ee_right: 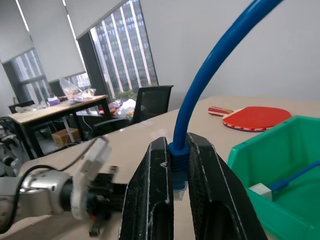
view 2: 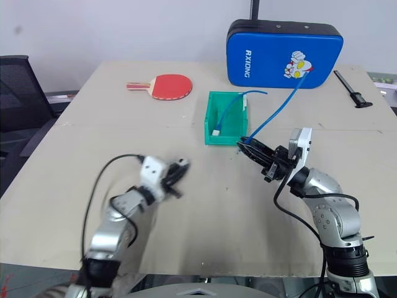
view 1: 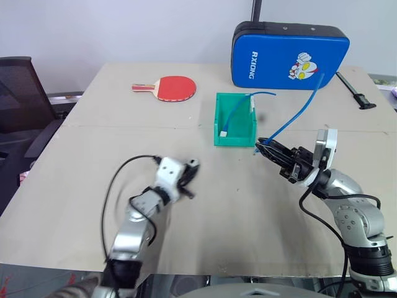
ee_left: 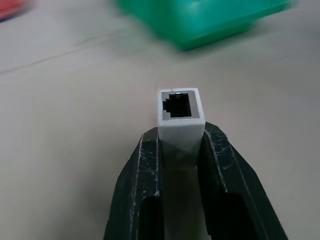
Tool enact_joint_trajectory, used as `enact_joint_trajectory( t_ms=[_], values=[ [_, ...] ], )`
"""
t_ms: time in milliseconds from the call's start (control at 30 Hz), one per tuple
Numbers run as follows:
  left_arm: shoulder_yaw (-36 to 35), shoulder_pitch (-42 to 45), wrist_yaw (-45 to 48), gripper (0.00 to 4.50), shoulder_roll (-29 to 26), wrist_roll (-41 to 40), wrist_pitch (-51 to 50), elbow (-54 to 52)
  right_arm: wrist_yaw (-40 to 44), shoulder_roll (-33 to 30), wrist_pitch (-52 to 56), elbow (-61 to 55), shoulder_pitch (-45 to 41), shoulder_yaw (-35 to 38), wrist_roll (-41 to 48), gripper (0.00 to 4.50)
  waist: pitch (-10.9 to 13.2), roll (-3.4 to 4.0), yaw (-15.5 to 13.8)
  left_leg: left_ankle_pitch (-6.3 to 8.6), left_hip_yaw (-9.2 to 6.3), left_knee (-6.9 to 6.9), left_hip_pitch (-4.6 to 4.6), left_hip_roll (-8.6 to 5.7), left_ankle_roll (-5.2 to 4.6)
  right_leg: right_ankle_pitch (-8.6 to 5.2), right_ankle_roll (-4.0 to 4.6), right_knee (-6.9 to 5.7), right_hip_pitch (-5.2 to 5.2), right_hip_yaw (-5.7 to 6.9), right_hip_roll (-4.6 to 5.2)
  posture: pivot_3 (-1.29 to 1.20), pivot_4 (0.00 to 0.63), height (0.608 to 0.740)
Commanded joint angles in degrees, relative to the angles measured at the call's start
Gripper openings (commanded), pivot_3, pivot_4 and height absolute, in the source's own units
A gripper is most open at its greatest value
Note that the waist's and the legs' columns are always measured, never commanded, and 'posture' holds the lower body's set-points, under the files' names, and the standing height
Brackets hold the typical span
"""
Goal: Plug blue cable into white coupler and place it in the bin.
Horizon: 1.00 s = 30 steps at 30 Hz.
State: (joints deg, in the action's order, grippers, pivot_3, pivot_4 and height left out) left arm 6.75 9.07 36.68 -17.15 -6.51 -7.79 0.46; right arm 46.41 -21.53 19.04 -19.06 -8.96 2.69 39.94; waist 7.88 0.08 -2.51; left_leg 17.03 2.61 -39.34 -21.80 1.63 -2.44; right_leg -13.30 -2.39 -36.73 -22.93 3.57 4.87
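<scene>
Left gripper point(ee_left: 181, 150) pinching small white plastic coupler point(ee_left: 179, 111), right gripper point(ee_right: 181, 167) clamping thin blue cable point(ee_right: 210, 65) behind its plug; advise aligning plug squarely with socket before pushing

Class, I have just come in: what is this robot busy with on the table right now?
The left hand is shut on a small white plastic coupler, socket facing out. The right hand grips a thin blue network cable just behind its clear plug. The two are not yet joined. The small green plastic bin already holds another blue cable with its white coupler.
</scene>
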Motion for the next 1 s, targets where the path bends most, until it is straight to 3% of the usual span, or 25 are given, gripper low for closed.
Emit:
enact_joint_trajectory(
  t_ms=[33, 267, 400, 600, 1000],
  values=[
    [8.55, 6.70, 9.87, 0.33, 0.85, 1.20, 0.70, 7.90, -2.29, 0.63, -2.66, -0.80, 0.22, -1.63, -4.71, 0.00, 0.00, -0.01, 0.17, 0.00, -0.02, 0.01, -0.02, -0.01, 0.00, 0.02, -0.05, 0.01, -0.01, 0.01, -0.01, 0.00, 0.150, 0.728],
    [15.51, 16.47, 20.82, 0.33, 2.26, 3.21, 5.30, 19.76, -9.36, 2.39, -3.86, -2.17, 3.00, -6.34, -14.77, 0.00, 0.01, -0.02, 0.37, 0.01, -0.02, 0.13, -0.12, -0.08, 0.01, -0.04, -0.29, 0.06, -0.08, 0.02, -0.01, 0.00, 0.150, 0.728],
    [17.09, 20.59, 20.47, 0.33, 5.59, 5.78, 6.78, 27.47, -17.24, 4.22, -1.44, -3.61, 3.99, -8.88, -21.47, 0.00, 0.01, -0.07, 0.11, 0.01, -0.07, 0.09, -0.18, -0.20, -0.01, -0.05, -0.30, 0.08, -0.03, 0.07, 0.06, 0.00, 0.150, 0.728],
    [16.31, 18.73, 18.59, 0.33, 9.58, 4.48, 3.42, 26.27, -24.10, 6.18, 5.07, -8.72, 5.74, -11.13, -24.67, 0.00, -0.04, -0.11, 0.06, -0.01, -0.64, 0.00, -0.15, -0.33, -0.08, -0.09, -0.35, 0.19, 0.26, 0.03, 0.10, 0.00, 0.150, 0.728],
    [14.58, 14.90, 15.94, 0.33, 9.48, 3.90, -3.33, 21.21, -29.36, 6.67, 13.55, -13.29, 5.47, -10.11, -26.32, 0.00, -0.06, -0.11, 0.36, -0.01, -0.81, 0.09, -0.13, -0.35, -0.08, -0.13, -0.41, 0.21, 0.31, 0.11, 0.07, 0.00, 0.150, 0.728]
  ],
)
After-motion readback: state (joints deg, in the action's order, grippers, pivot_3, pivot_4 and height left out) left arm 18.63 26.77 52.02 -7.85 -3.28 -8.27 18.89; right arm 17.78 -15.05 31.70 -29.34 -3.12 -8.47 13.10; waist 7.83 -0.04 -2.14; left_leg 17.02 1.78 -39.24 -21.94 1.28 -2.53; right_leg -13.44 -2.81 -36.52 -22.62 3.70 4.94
